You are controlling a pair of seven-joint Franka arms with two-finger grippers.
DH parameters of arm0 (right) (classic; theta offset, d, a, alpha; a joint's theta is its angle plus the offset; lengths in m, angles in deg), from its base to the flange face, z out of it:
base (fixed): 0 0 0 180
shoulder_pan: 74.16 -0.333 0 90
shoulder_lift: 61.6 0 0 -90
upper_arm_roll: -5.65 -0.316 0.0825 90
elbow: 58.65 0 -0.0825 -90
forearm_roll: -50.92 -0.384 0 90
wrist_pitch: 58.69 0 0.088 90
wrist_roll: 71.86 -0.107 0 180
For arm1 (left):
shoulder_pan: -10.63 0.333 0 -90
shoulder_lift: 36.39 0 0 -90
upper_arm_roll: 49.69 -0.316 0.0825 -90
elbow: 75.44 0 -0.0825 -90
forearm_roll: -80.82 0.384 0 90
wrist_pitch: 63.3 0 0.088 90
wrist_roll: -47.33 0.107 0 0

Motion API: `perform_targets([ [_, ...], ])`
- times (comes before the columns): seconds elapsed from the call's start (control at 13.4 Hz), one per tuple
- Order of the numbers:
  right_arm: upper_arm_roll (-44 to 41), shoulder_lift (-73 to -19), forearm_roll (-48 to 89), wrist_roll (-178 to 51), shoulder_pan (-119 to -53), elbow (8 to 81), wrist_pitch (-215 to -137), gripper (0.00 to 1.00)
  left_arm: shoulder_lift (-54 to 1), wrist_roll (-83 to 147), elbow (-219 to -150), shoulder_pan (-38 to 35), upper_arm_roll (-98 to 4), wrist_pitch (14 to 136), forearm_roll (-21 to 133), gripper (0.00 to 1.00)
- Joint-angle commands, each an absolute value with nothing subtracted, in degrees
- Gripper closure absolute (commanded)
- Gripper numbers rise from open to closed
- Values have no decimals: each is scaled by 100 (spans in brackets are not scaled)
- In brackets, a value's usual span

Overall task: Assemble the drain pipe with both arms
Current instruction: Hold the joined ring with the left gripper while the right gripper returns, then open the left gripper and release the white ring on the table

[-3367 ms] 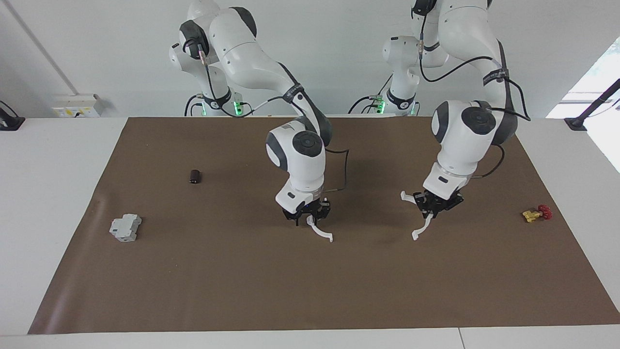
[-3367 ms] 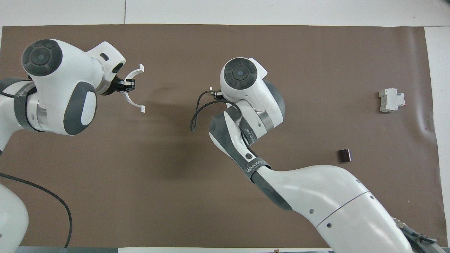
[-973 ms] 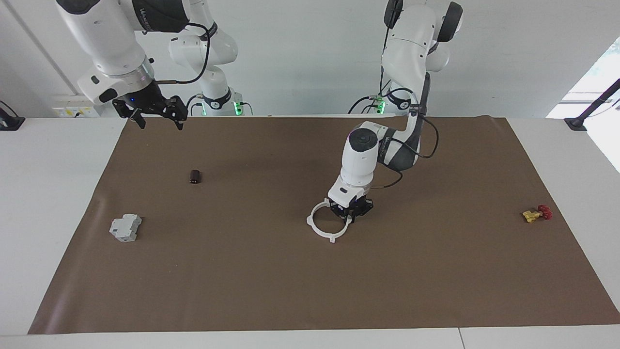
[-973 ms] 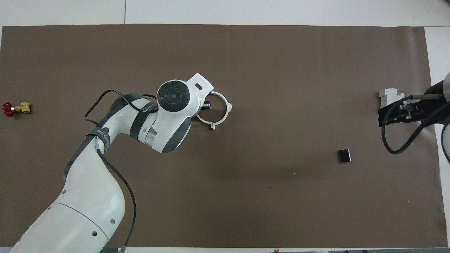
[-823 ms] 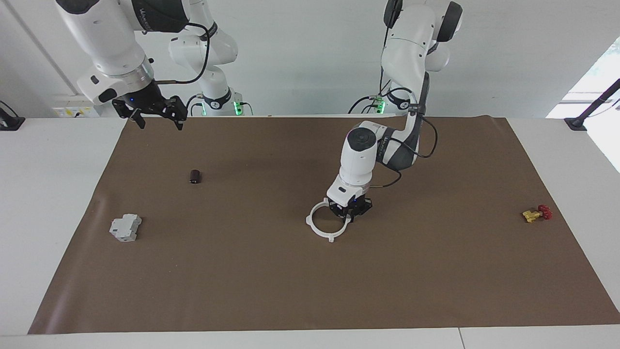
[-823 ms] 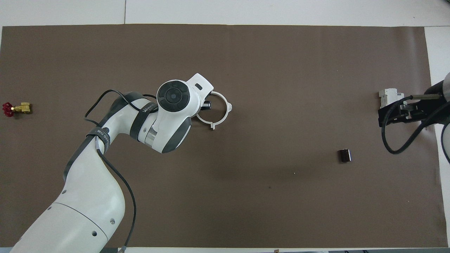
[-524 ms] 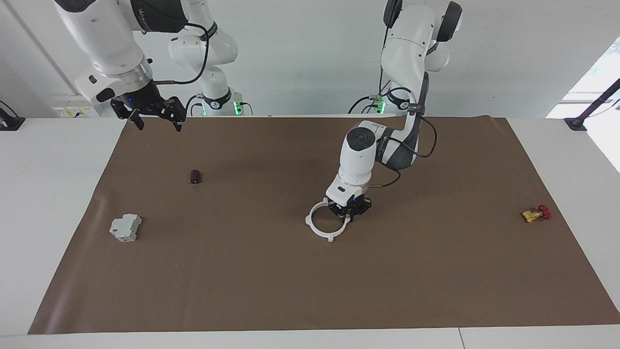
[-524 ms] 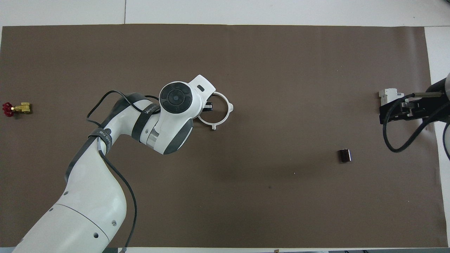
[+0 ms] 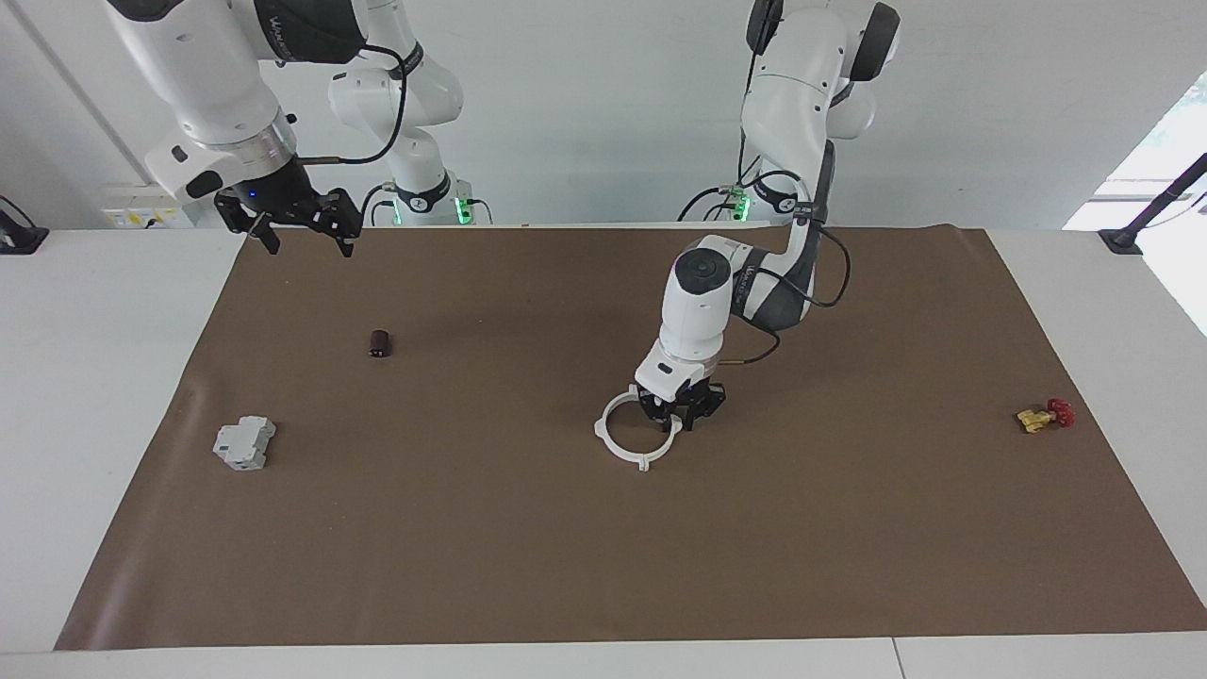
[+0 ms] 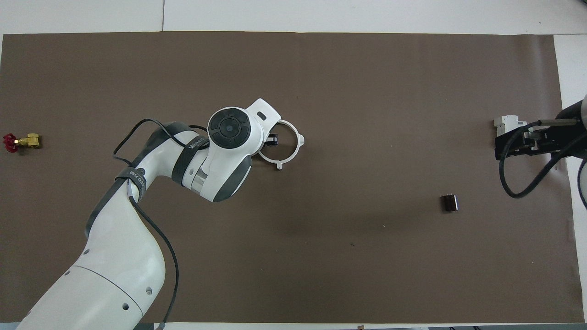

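Observation:
The drain pipe (image 9: 618,453) lies as one flat white ring with tabs on the brown mat, near the table's middle. My left gripper (image 9: 681,422) is down at the ring's rim, on the side toward the left arm's end. In the overhead view the left wrist covers that part of the ring (image 10: 297,153), and only the tip of the left gripper (image 10: 271,139) shows. My right gripper (image 9: 300,236) hangs open and empty, raised high at the right arm's end of the table. From above, the right gripper (image 10: 513,146) covers part of the grey block.
A grey breaker block (image 9: 244,443) and a small dark cylinder (image 9: 379,343) lie toward the right arm's end. A yellow valve with a red handle (image 9: 1042,416) lies toward the left arm's end. The brown mat (image 9: 603,566) covers most of the table.
Seconds ago each gripper held one arc; now the arcs form one ring and the right arm is raised away. In the last second the left gripper and ring crept slightly toward the right arm's end.

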State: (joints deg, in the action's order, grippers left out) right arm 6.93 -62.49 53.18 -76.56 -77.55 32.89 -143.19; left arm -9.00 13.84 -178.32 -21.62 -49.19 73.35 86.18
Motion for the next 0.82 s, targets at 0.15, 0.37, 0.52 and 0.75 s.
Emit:
perform_targets([
  [0.15, 697, -6230, 5180, -7494, -7680, 3276, -14500, 0, -993, 1270, -17959, -2180, -4987, 7442, 8680, 0],
  [0.37, 697, -6221, 5127, -7494, -7539, 3267, -14518, 0, -1404, 1339, -18029, -1857, -4996, 7311, 8680, 0],
  [0.52, 705, -6221, 5127, -7502, -7452, 3275, -14553, 0, -1896, 1427, -18134, -1584, -4995, 6916, 8680, 0],
  [0.75, 714, -6221, 5040, -7502, -7381, 3267, -14553, 0, -2407, 2040, -18205, -1057, -4995, 6302, 8671, 0],
])
